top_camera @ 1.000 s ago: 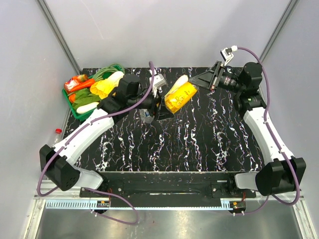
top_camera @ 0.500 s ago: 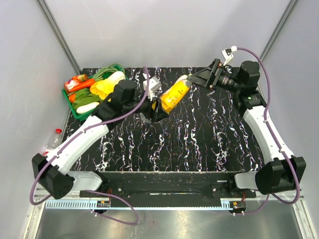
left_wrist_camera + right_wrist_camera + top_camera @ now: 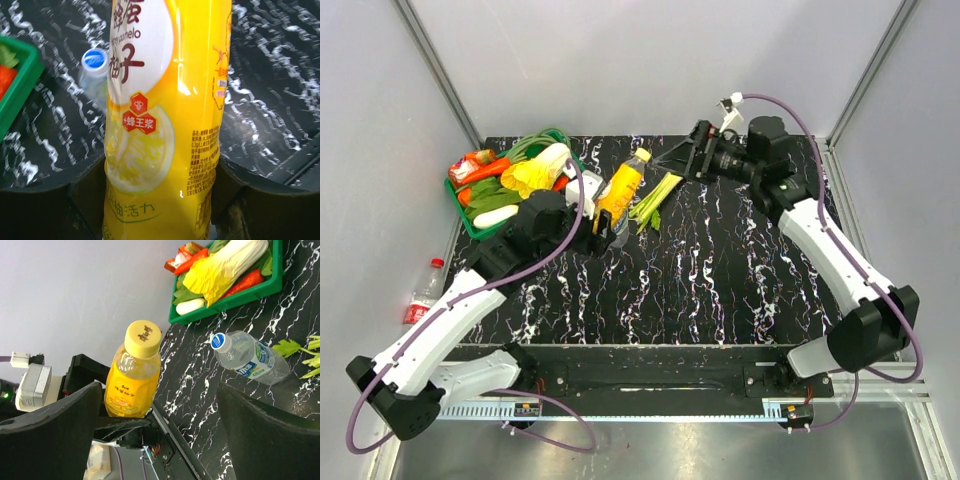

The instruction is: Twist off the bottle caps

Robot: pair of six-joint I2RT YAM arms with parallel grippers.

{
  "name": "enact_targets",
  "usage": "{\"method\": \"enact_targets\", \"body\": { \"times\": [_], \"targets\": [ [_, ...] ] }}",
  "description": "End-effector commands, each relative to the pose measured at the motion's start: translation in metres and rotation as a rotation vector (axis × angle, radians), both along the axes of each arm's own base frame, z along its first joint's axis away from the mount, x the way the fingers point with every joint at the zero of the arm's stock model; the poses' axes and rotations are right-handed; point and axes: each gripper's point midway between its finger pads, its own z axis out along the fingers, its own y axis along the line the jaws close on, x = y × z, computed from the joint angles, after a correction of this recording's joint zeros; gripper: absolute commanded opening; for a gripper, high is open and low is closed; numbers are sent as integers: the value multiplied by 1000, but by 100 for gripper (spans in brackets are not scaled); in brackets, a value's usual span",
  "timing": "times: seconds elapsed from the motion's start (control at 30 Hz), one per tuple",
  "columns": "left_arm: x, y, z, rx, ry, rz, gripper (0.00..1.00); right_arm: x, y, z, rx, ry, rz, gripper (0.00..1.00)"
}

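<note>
Black on both sides of the label, your left gripper (image 3: 160, 172) is pinching the lower body of the orange-yellow juice bottle (image 3: 165, 100), one finger against each flank. From above, the bottle leans with its yellow cap (image 3: 143, 337) toward 1 o'clock.

Your right gripper (image 3: 160, 395) has its fingers spread wide and touches nothing. It sits just off the cap at 3 o'clock, with a gap between them.

That gap is the change. A second ago the bottle was further toward 3 o'clock on the table (image 3: 720, 280) and the right fingers were up at its cap. Since then the left arm has carried it toward 9 o'clock. The right arm has followed across but let go. The cap is still seated, so I judge this bottle unfinished. I cannot tell whether the cap has been loosened at all. You probably need to close on it again and turn.

Further out, the clear bottle with the pale blue label (image 3: 247, 360) stands upright just beside the held one, its blue cap (image 3: 220, 341) on. Green stalks (image 3: 655, 197) lie at 3 o'clock of the juice bottle and the green basket (image 3: 470, 225) at 9 o'clock. The red-label bottle (image 3: 423, 295) lies well apart at 8 o'clock, off the table edge.
</note>
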Motion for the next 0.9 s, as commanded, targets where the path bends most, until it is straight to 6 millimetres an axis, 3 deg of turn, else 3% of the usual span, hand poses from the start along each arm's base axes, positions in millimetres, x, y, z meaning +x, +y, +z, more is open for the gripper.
{"method": "enact_targets", "body": {
  "times": [0.0, 0.27, 0.67, 0.87],
  "targets": [
    [2, 41, -11, 113, -16, 189, 40, 13, 19, 9, 3, -19, -53, 100],
    [-7, 52, -13, 132, -30, 233, 38, 19, 36, 16, 55, -7, -65, 100],
    [-2, 48, -10, 260, -78, 302, 38, 26, 63, -9, -38, 112, -60, 100],
    [-4, 33, -7, 343, -113, 305, 38, 32, 67, -23, -65, 160, -67, 99]
  ]
}}
